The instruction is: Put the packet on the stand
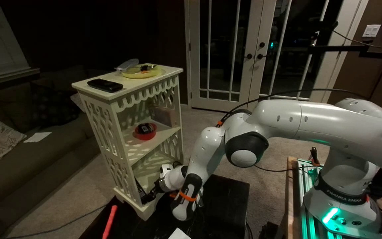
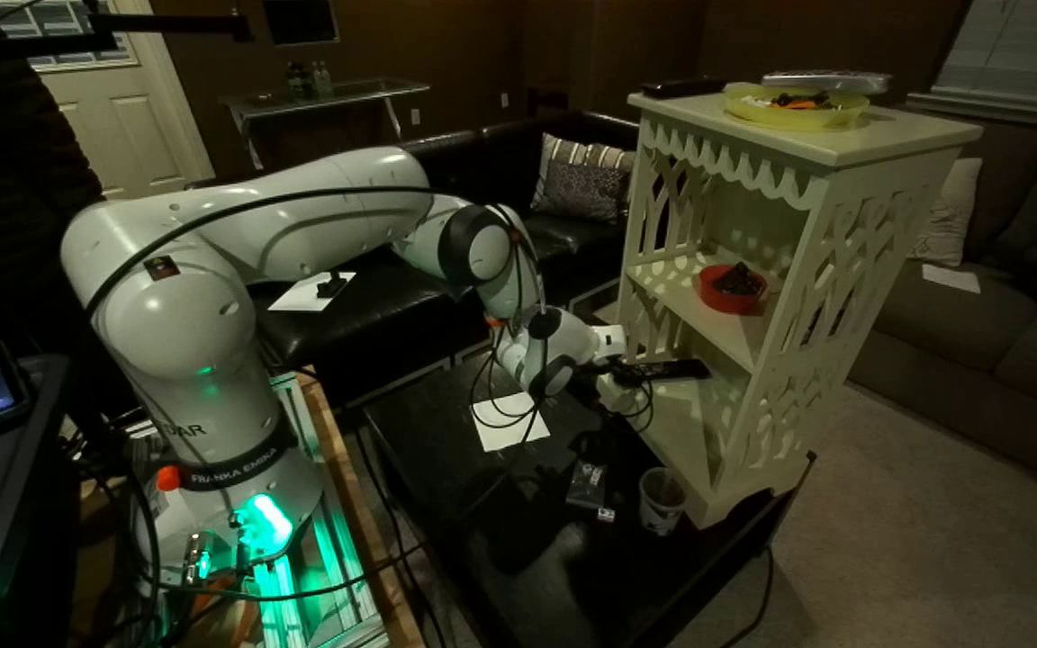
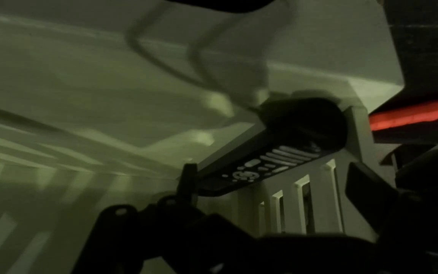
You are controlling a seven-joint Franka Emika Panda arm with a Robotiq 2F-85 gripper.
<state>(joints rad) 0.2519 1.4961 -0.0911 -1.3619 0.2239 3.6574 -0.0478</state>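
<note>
The stand is a cream rack (image 1: 139, 86) (image 2: 901, 132) with lattice sides; its inner side wall fills part of the wrist view (image 3: 323, 213). A flat, dark, shiny thing that looks like a packet (image 2: 587, 483) lies on the low black table (image 2: 563, 576) in an exterior view. My gripper (image 1: 153, 193) (image 2: 631, 372) is at the stand's lowest tier. In the wrist view my gripper (image 3: 274, 179) is open, fingers wide apart. A black remote (image 3: 268, 163) leans against the lattice wall just beyond the fingers; whether the left finger touches it I cannot tell.
A red bowl (image 1: 145, 135) sits on the middle shelf. A yellow tray (image 1: 138, 73), a black case (image 1: 104, 85) and a clear container (image 1: 128, 64) are on the top. A cup (image 2: 662, 511), white paper (image 2: 511, 438) and a red stick (image 1: 110, 220) lie on the table.
</note>
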